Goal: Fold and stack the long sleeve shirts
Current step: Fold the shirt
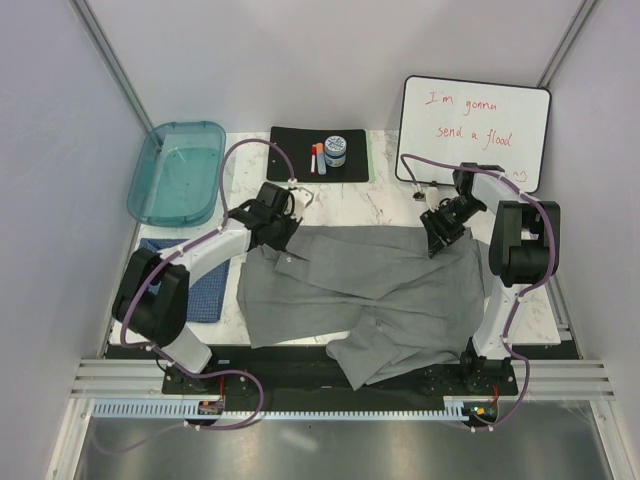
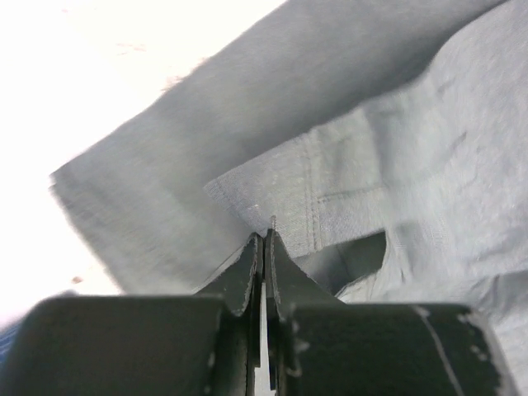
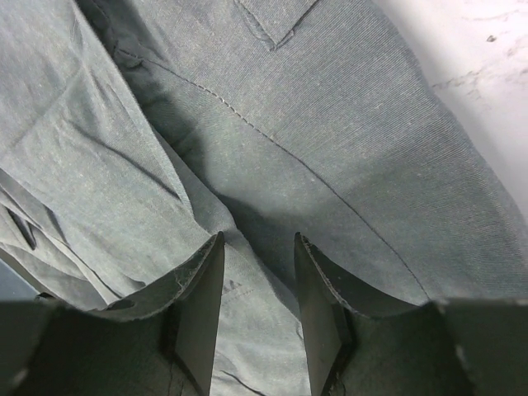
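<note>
From above, the grey shirt lies spread over the middle of the table, rumpled, with one part hanging over the lower edge. It is not yet folded. The blue shirt lies at the left, partly under the left arm, probably kept aside as the base of the stack. The left gripper sits on the grey shirt's upper-left corner and the right gripper on its upper-right, likely so both far corners can be drawn over together. A teal tray, a black mat holding small items and a whiteboard stand along the top, apart from the cloth. The tabletop is pale marble, and plain light walls close it in. In the left wrist view, the left gripper has its jaws pressed together on a fold edge of the grey shirt, apparently pinching it, and bright tabletop fills the upper left. In the right wrist view, the right gripper has its jaws spread and low over the grey shirt, with cloth between them but nothing gripped, which suggests it is lining up a pinch. Marble shows at the upper right.
</note>
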Robot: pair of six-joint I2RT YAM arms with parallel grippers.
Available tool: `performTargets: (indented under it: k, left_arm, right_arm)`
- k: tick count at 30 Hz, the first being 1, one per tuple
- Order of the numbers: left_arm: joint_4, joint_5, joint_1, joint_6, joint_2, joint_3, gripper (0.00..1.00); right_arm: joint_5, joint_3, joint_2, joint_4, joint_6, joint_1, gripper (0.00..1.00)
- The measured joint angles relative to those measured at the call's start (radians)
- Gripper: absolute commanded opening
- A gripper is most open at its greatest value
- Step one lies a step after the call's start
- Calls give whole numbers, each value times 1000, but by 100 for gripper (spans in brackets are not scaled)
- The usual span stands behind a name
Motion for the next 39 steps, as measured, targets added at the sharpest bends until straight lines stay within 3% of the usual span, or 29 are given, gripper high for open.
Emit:
performTargets:
  k: [5, 6, 7, 9, 10, 11, 19, 29, 39]
  left_arm:
    - [-13, -25, 51, 28, -47, -14, 5]
    - [-12, -27, 59, 32, -48, -19, 11]
    - [-8, -32, 68, 40, -48, -31, 29]
    - [-7, -43, 76, 58, -48, -50, 42]
    - [-8, -45, 78, 65, -48, -58, 53]
    - [-11, -44, 80, 70, -47, -63, 55]
    - [-16, -4, 81, 80, -64, -64, 56]
    - [-53, 64, 33, 83, -120, -71, 54]
    - [-47, 83, 68, 83, 72, -60, 48]
  right_arm:
    - [11, -4, 0, 13, 0, -1, 46]
    - [12, -4, 0, 13, 1, -1, 46]
    - [14, -6, 0, 16, 2, -1, 46]
    - [17, -6, 0, 18, 2, -1, 46]
    - [18, -6, 0, 19, 2, -1, 46]
    - [18, -6, 0, 19, 2, -1, 47]
    - [27, -1, -18, 14, 8, -1, 52]
    - [64, -2, -119, 13, 6, 4, 41]
    - [148, -53, -8, 84, 31, 6, 41]
